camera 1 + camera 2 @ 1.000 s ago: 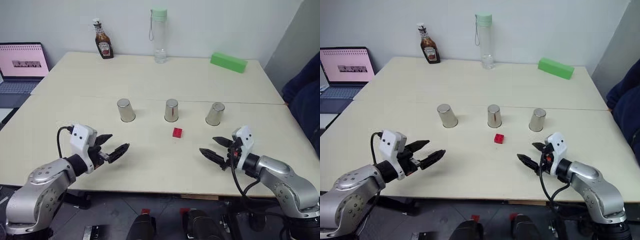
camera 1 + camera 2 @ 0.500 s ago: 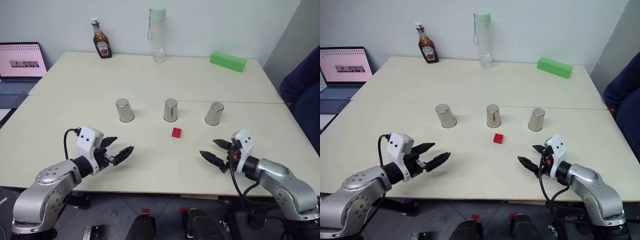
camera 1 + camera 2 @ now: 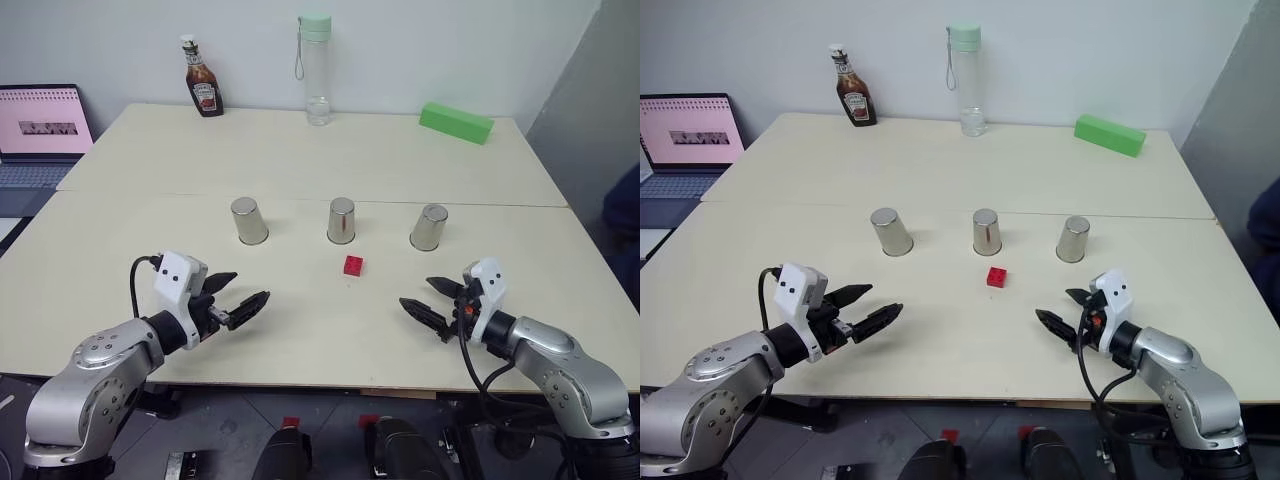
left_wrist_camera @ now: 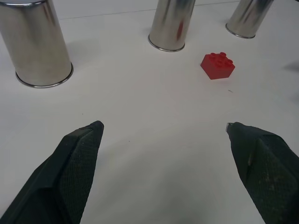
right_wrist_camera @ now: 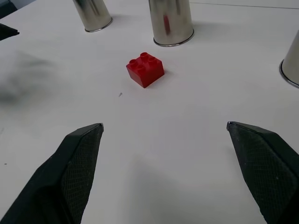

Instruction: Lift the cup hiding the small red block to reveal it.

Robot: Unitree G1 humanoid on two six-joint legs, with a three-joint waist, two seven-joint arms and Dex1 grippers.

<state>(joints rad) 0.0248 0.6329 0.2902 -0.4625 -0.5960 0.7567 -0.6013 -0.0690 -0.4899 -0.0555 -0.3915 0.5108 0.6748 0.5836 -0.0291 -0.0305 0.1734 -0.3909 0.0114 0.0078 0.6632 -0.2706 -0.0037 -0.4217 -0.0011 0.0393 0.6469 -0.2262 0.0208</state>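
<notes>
Edges and blind spots I am working around

I am seeing the laptop (image 3: 38,135) running off the left edge of the head views, its screen content too small to read, and the label on the sauce bottle (image 3: 203,80) is likewise too small to make out. In the left wrist view the left-hand cup (image 4: 36,42) and the middle cup (image 4: 173,23) are losing their upper ends past the frame edge, and the third cup (image 5: 292,63) is showing as just a sliver in the right wrist view. Whatever sits under the three upturned cups is staying hidden from me. A dark blue shape (image 3: 622,215) is peeking in at the right edge, too cropped to identify.
</notes>
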